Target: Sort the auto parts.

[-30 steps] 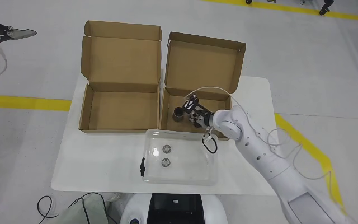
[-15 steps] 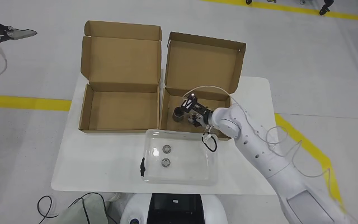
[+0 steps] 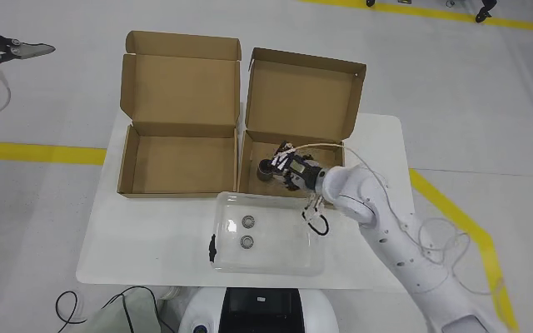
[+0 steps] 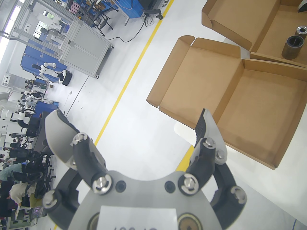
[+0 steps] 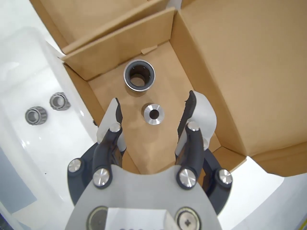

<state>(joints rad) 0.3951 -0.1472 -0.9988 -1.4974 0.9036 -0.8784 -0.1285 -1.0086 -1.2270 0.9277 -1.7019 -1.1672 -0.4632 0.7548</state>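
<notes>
Right wrist view: silver sleeve [image 5: 153, 114] on box floor [image 5: 168, 72], between tips of released right pincer [image 5: 154, 99]

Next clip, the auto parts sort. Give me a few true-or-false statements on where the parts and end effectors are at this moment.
1. The right end effector is shut on the silver bushing. False: it is open, and the bushing lies ungripped on the box floor.
2. Two bearings lie in the clear tray. True.
3. The dark sleeve stands in the left box. False: it stands in the right box, beside the silver bushing.
4. The left end effector is open and holds nothing. True.
</notes>
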